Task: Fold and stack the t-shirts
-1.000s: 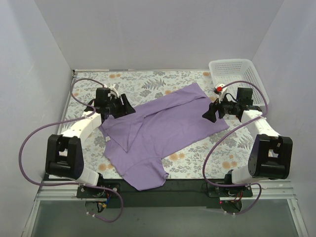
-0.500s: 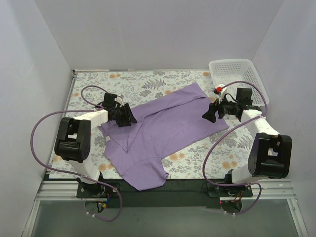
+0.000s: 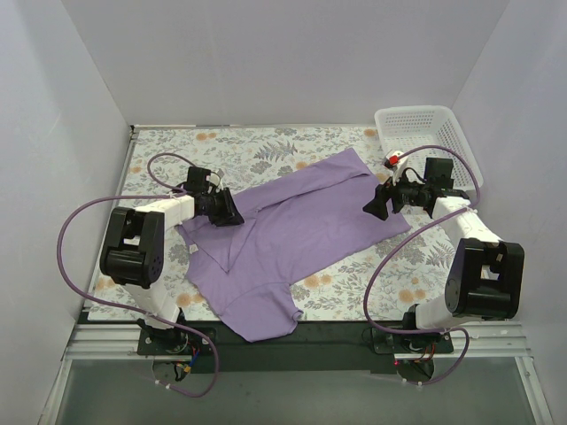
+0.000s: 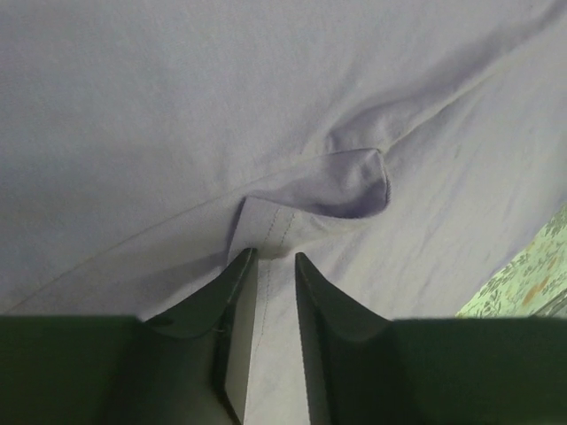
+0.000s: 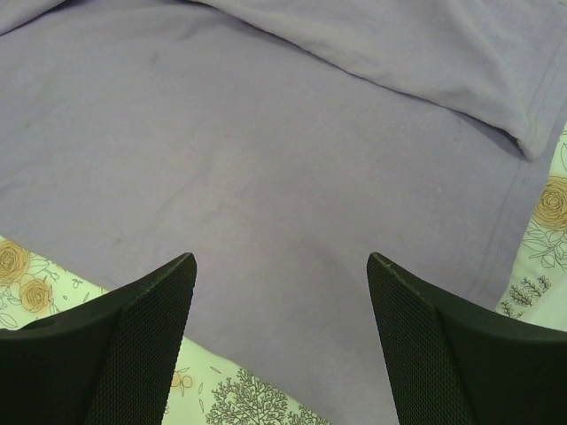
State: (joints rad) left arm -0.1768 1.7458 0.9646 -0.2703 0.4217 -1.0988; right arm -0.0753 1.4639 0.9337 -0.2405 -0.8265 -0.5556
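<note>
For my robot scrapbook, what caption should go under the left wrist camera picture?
Left gripper closes in on a seamed edge of the lavender t-shirt, flowery tablecloth peeking at right.

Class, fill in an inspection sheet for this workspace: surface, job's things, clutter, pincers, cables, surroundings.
Surface: floral table cover, lying flat.
Job's things: one lavender t-shirt, spread diagonally, rumpled, not yet folded neatly.
Clutter: white lattice basket, far right corner.
Pincers: left pincer closing on a raised fold at the t-shirt's left side; right pincer open, over the t-shirt's right edge.
Cables: purple cables looping beside both arms.
Surroundings: plain white walls on three sides.
</note>
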